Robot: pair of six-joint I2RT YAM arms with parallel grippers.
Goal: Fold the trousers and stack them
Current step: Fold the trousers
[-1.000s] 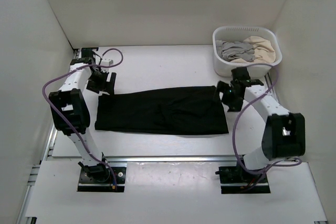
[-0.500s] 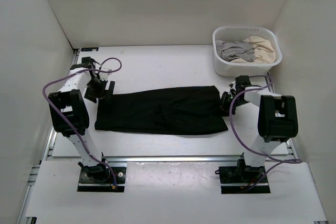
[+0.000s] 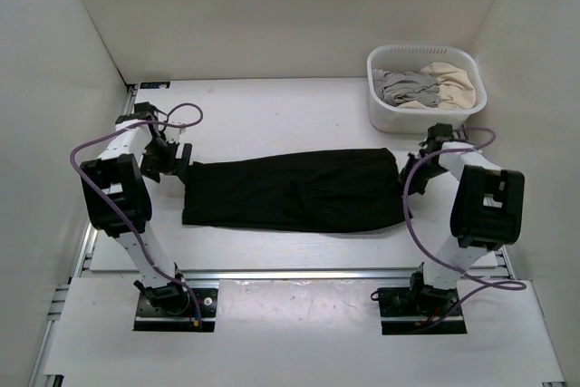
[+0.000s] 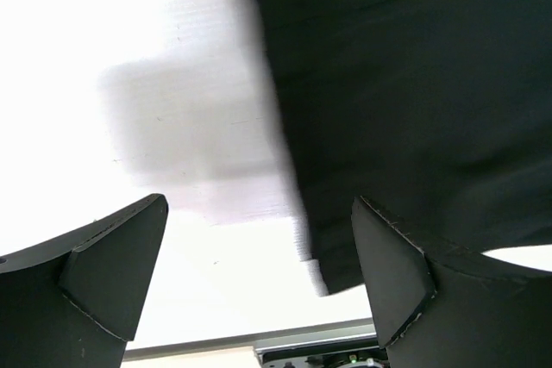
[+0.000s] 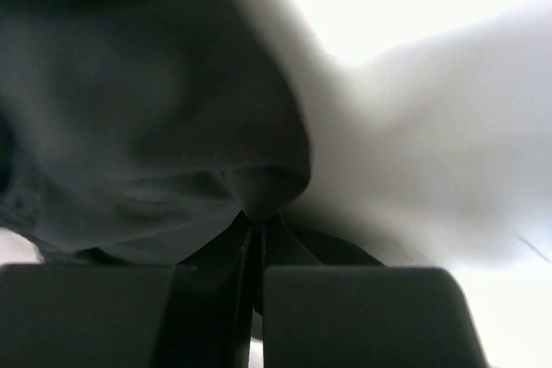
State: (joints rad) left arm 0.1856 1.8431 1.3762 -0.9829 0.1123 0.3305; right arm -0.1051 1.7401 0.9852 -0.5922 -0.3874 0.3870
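Observation:
The black trousers [image 3: 294,192] lie folded in a long band across the middle of the table. My left gripper [image 3: 178,162] hovers open just off their left end. In the left wrist view the cloth's edge [image 4: 405,84] runs between the two spread fingers of that gripper [image 4: 259,206], nearer the right one. My right gripper [image 3: 412,167] is at the right end, shut on a pinch of the trousers. In the right wrist view the fabric [image 5: 147,127] bunches up from the closed tips [image 5: 259,218].
A white basket [image 3: 377,113] stands at the back right, holding grey cloth [image 3: 403,88] and beige cloth [image 3: 450,82]. White walls close in the left, back and right. A metal rail [image 3: 299,273] runs along the near table edge.
The right gripper shut on the right end of the trousers and drew it to the right, so the whole cloth shifted right. The left gripper moved slightly nearer and stayed open.

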